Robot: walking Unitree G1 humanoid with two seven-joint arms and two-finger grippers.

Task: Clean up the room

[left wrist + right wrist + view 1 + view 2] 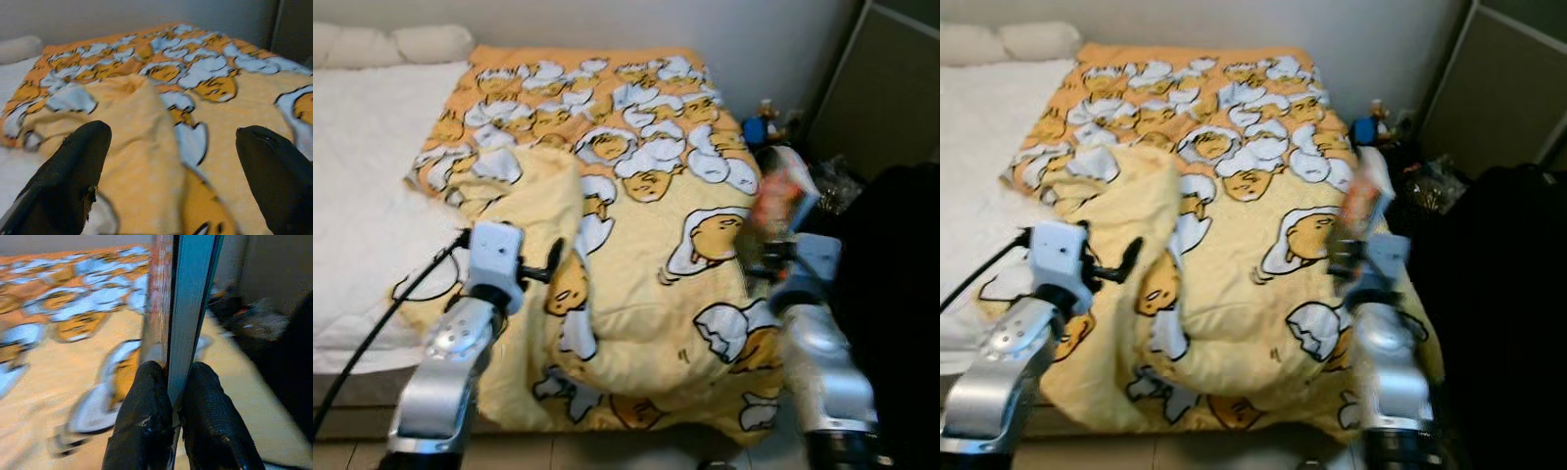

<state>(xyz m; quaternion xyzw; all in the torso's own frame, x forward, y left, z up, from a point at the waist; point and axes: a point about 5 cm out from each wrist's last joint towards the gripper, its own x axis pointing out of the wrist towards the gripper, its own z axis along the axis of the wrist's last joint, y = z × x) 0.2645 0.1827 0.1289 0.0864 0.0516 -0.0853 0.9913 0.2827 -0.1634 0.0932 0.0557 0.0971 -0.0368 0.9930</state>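
A robot stands at the foot of a bed (pixel 357 147) covered by a yellow-and-orange quilt (pixel 636 196) printed with cartoon egg characters, which fills the centre of the left eye view. At the right of that frame, the right gripper (pixel 168 382) is closed tightly on the lower edge of a thin flat object, a book or slim box (pixel 783 201) with a reddish cover and a pale blue edge, held upright above the quilt's right side. It looks stiff and light, and its smooth faces may slip, so a pinch low on one edge, as here, leaves it free to swing; a hold nearer the middle would likely be steadier. At the lower left, the left gripper (pixel 171 166) hangs with its two black fingers spread wide and holding nothing, just above a folded-over flap of quilt. The quilt appears soft, bulky and limp, best gathered at a corner or fold. Dark clutter (pixel 822 186) sits on the floor at the upper right.
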